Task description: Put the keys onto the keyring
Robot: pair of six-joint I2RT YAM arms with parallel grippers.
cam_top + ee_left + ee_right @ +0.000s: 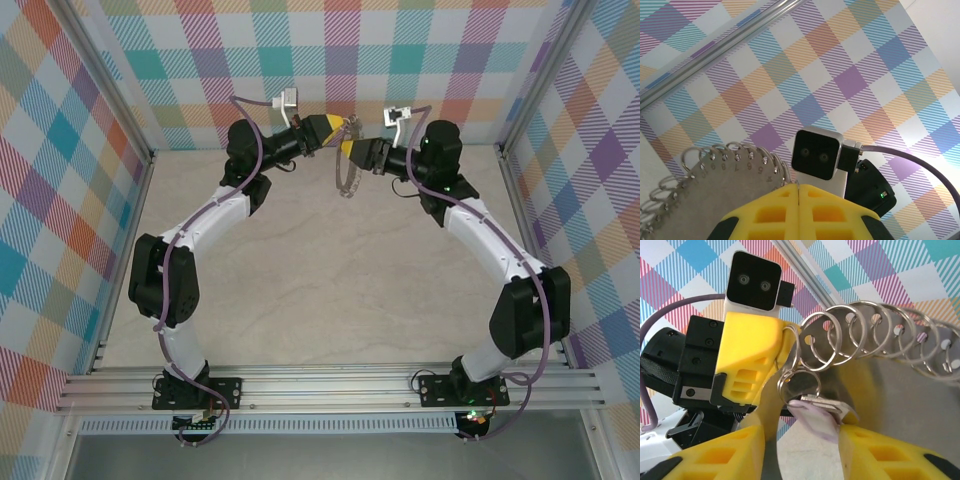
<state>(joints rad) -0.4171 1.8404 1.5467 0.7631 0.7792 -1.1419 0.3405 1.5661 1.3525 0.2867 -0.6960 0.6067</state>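
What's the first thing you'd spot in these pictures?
Two robot arms meet at the far side of the table, where the left pincer is shut on the keyring, a grey plate edged with shiny loops. The tiny lilac keys sit between the fingers of the right pincer, beside one loop. Bright plaid walls surround everything.

Keyring (715,185): cut by picture's lower-left edge, base hidden behind left gripper (799,192). Keys (815,412), just under keyring: lilac tab's lower end lost between right gripper (802,435) fingers; grip undeterminable.
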